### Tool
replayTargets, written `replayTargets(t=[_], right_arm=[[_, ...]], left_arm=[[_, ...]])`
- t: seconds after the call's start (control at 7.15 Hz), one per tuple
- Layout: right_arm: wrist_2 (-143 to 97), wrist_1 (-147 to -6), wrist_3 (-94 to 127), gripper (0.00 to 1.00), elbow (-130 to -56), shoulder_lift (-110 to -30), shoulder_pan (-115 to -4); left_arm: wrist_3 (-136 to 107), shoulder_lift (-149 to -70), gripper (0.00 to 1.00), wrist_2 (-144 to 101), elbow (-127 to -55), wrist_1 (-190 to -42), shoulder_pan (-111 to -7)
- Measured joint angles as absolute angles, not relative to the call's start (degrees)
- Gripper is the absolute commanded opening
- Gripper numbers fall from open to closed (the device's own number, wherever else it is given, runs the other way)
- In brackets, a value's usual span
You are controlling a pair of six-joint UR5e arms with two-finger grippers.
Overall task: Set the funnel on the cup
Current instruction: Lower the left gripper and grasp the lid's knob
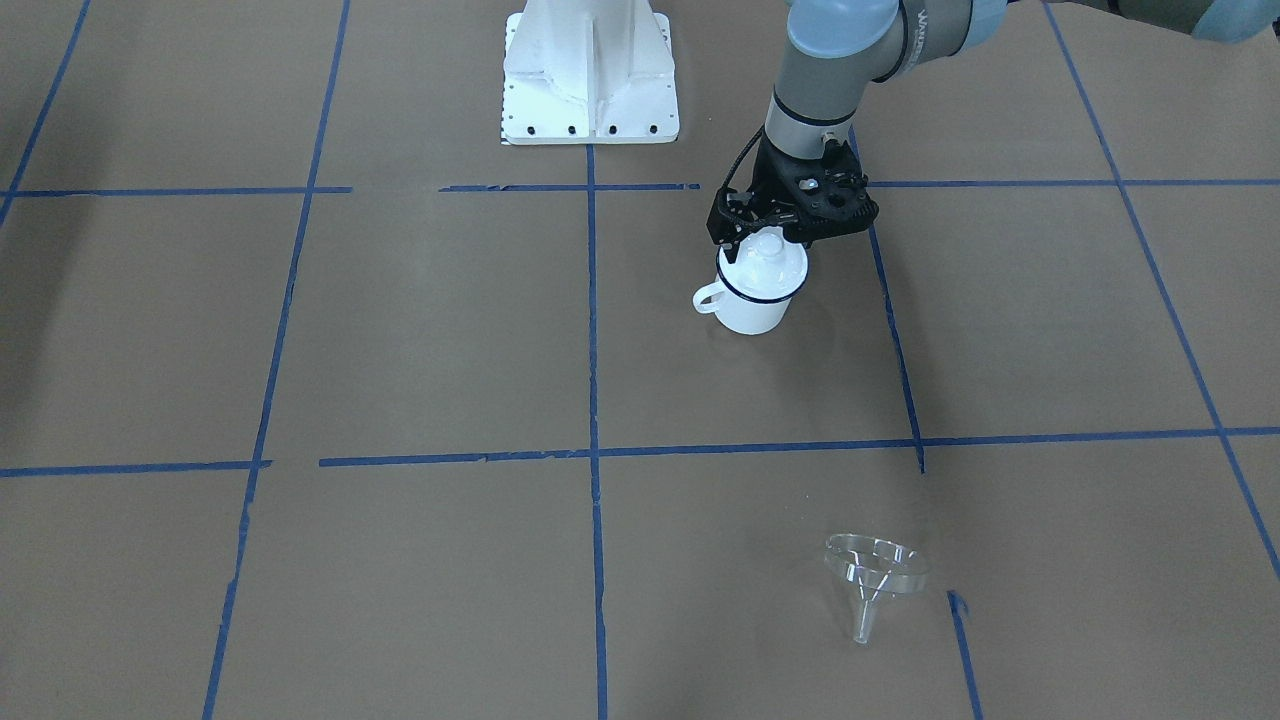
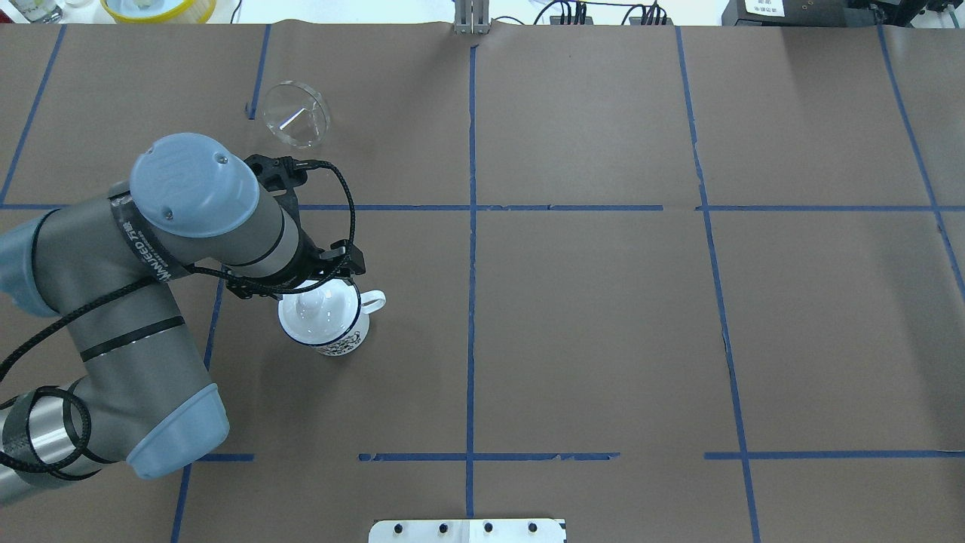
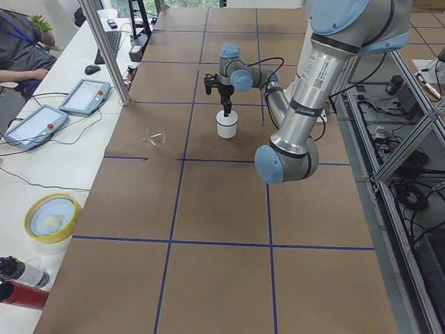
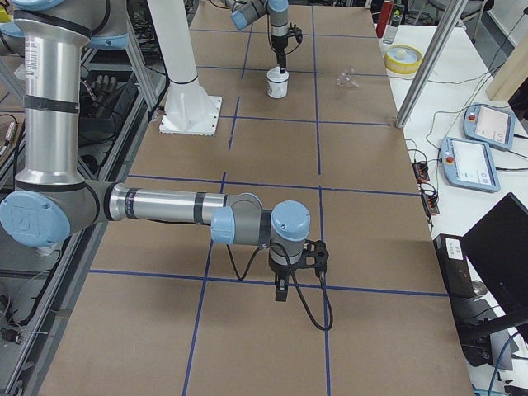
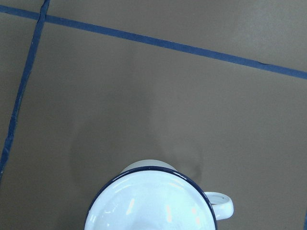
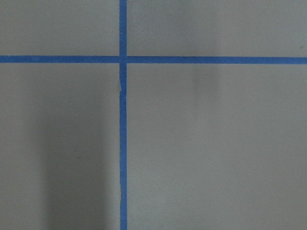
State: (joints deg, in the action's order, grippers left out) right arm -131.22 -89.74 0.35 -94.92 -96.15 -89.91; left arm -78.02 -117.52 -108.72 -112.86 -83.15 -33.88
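Note:
The white mug with a dark blue rim stands on the brown table, handle toward the table's middle. A round white knobbed lid sits on it. My left gripper hangs right over the lid, its jaws apart on either side of the knob, holding nothing. The mug also shows in the overhead view and the left wrist view. The clear funnel lies on its side, far from the mug, near the table's far edge. My right gripper hangs over bare table; I cannot tell if it is open or shut.
Blue tape lines divide the brown table into squares. The robot's white base stands behind the mug. A yellow bowl and tablets lie on the side bench beyond the table edge.

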Motion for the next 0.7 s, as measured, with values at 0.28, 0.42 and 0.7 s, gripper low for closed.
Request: replayTargets(t=[0.28,0.42,0.7], right_arm=[[-131.2,-89.7,0.4,1.0,-94.9,-96.2,-89.9],[-131.2,-89.7,0.4,1.0,-94.9,-96.2,-89.9],[-131.2,-89.7,0.3,1.0,-94.9,-96.2,-89.9]], left_arm=[[-78.0,-116.9,0.99,-108.7,-112.9,-83.1,-33.7],[-78.0,-116.5,0.99,-108.7,-112.9,-83.1,-33.6],[-78.0,-116.3,0.98,-108.8,-113.0,-83.1,-33.5]])
